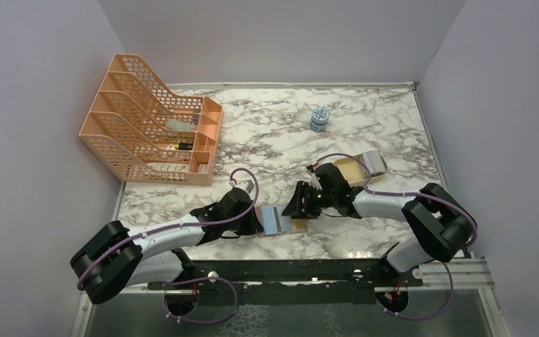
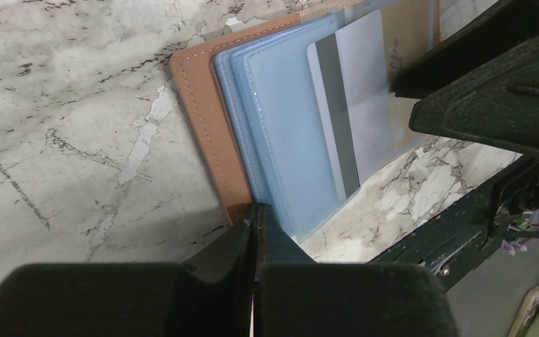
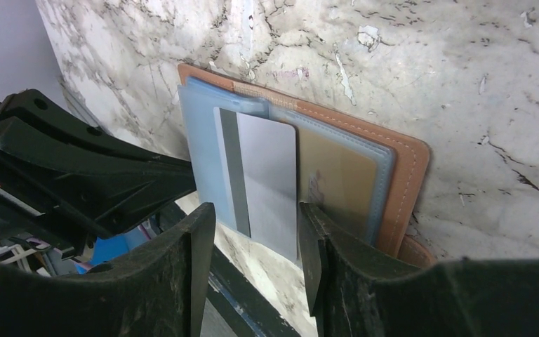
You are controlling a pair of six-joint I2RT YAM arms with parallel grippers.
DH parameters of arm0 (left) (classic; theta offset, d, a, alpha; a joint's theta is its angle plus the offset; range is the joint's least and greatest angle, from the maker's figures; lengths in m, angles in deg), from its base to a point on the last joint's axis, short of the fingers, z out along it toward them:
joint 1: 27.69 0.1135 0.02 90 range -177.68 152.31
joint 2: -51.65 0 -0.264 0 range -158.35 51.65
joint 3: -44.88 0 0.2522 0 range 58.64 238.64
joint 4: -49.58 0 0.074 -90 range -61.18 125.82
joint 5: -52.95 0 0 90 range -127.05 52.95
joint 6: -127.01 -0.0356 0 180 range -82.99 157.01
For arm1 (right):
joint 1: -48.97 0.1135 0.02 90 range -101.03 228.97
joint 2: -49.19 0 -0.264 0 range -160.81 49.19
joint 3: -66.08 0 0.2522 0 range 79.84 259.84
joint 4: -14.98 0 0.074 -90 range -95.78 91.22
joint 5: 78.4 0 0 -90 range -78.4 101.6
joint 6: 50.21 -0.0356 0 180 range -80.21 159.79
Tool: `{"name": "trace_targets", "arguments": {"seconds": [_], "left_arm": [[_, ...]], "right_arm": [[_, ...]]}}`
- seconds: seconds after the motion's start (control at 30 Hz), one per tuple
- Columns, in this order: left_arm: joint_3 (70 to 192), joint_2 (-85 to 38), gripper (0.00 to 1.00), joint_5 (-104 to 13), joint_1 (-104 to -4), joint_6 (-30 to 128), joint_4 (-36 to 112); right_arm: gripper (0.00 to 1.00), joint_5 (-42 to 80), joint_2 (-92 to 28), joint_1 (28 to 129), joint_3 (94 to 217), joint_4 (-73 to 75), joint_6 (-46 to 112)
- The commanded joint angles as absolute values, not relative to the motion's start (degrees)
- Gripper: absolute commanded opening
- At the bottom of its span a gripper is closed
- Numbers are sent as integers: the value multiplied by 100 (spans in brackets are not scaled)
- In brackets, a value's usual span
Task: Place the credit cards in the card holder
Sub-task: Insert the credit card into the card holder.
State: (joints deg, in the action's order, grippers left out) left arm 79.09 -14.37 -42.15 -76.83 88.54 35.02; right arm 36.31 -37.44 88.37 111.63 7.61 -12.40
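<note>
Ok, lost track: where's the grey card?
Right wrist view: the grey card lies on the open card holder, straddled by the open right end effector.

1. The card holder is a small tan-brown leather wallet with light stitching along its border. It lies open and flat on the table, close to the near edge, with its clear bluish sleeves facing up.
2. A grey card with a dark stripe along one long side lies flat over the sleeves. One short end reaches the sleeves' edge. I cannot tell whether it is inside a sleeve or only on top.
3. A gold-brown card sits inside a sleeve, just beside the grey card.
</note>
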Motion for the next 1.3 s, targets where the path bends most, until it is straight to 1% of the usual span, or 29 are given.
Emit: {"name": "trace_targets", "arguments": {"seconds": [0.0,0.87,1.07,1.27], "left_arm": [[7885,-1443,0,-4250,-7698,8764,3493],[7888,-1471,0,-4236,-7695,8745,3542],[7915,-1483,0,-4160,-7696,8699,3505],[8008,-1515,0,-4116,-7694,8641,3443]], "right_arm": [[49,3460,-3898,8916,11255,499,-1083],[48,3926,-4535,9475,11465,1653,-1392],[42,3949,-4361,9485,11413,1754,-1423],[38,4077,-4339,9494,11342,1936,-1488]]}}
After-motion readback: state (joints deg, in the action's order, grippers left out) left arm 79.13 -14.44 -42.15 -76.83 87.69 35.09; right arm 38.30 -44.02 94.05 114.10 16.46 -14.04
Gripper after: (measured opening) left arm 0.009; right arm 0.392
